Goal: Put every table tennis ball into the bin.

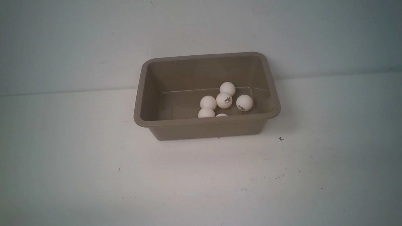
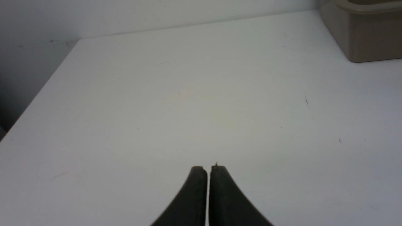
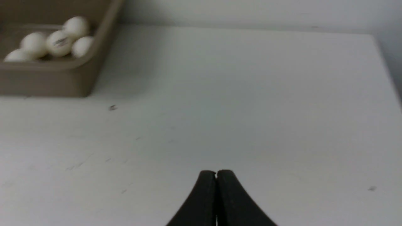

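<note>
Bin (image 1: 207, 126) position: near the far edge of the white table (image 1: 88, 185), close to the wall, roughly centred between the two arms. This placement puts the container within reach of either arm.

Contents: six table tennis balls (image 1: 224, 100) lie on the bin floor, clustered right of centre and toward the near wall. Five are clearly visible in the front view. The sixth (image 1: 221, 115) shows only as a sliver above the near rim, so its identification as a ball is probable rather than certain. Several balls touch one another; the loose cluster is consistent with light spheres settling where they were dropped. No ball is visible on the table surface in any view.

Left gripper (image 2: 209, 169): jaws fully closed, tips together, nothing between them. It sits low over bare table, well apart from the bin, whose corner (image 2: 364, 34) appears at the frame edge.

Right gripper (image 3: 216, 173): jaws likewise closed and empty, over bare table, well apart from the bin (image 3: 47, 81).

Neither arm appears in the front view, which suggests both are withdrawn, though the right one is still moving.

Assessment: with all balls inside the bin and both grippers empty, the task appears complete; no further pick is indicated.
</note>
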`<state>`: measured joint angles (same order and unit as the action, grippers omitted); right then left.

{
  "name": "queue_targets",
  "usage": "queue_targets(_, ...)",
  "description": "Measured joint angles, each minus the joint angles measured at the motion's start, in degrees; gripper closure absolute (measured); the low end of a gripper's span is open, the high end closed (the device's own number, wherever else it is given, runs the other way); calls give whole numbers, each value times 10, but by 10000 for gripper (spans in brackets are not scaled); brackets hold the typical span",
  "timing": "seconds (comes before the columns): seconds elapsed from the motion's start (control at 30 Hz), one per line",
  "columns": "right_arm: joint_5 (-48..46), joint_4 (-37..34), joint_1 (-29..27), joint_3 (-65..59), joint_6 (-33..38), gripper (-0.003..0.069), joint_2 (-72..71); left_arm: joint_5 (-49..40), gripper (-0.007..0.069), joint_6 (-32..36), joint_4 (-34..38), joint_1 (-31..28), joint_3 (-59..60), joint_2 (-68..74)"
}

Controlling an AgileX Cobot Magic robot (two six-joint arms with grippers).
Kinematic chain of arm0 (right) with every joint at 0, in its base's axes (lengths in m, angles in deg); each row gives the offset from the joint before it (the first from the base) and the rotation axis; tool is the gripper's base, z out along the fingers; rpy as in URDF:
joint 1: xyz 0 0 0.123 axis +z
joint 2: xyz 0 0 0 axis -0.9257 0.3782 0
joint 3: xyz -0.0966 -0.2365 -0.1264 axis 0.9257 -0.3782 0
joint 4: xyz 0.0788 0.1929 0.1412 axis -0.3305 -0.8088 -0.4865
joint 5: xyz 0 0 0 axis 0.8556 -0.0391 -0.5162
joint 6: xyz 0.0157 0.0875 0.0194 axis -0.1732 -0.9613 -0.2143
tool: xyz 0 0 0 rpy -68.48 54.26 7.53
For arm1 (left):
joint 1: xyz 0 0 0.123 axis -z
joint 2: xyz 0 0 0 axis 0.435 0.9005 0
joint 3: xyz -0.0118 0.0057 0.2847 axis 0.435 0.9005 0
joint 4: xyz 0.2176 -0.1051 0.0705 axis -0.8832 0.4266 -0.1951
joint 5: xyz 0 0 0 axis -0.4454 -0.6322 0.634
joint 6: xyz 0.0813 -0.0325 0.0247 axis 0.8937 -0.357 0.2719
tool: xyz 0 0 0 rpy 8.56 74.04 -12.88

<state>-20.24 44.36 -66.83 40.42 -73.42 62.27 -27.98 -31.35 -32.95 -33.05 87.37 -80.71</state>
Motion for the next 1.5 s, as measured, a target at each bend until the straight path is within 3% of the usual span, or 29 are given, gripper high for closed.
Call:
queue_targets(0.07, 17, 11, -48, -5, 0, 670, -25, 0, 629, 0, 0, 0, 0, 0)
queue_targets(0.17, 54, 29, -77, -33, 0, 670, -71, 0, 629, 0, 0, 0, 0, 0)
queue_targets(0.43, 235, 30, -89, -239, -23, 670, -193, 0, 629, 0, 0, 0, 0, 0)
queue_targets(0.63, 315, 23, -100, -321, -44, 670, -241, 0, 629, 0, 0, 0, 0, 0)
queue_targets(0.8, 302, 23, -101, -321, -49, 669, -261, -1, 629, 0, 0, 0, 0, 0)
queue_targets(0.97, 203, 23, -101, -321, -50, 669, -286, -1, 629, 0, 0, 0, 0, 0)
queue_targets(1.5, 194, 23, -102, -319, -62, 669, -287, -1, 629, 0, 0, 0, 0, 0)
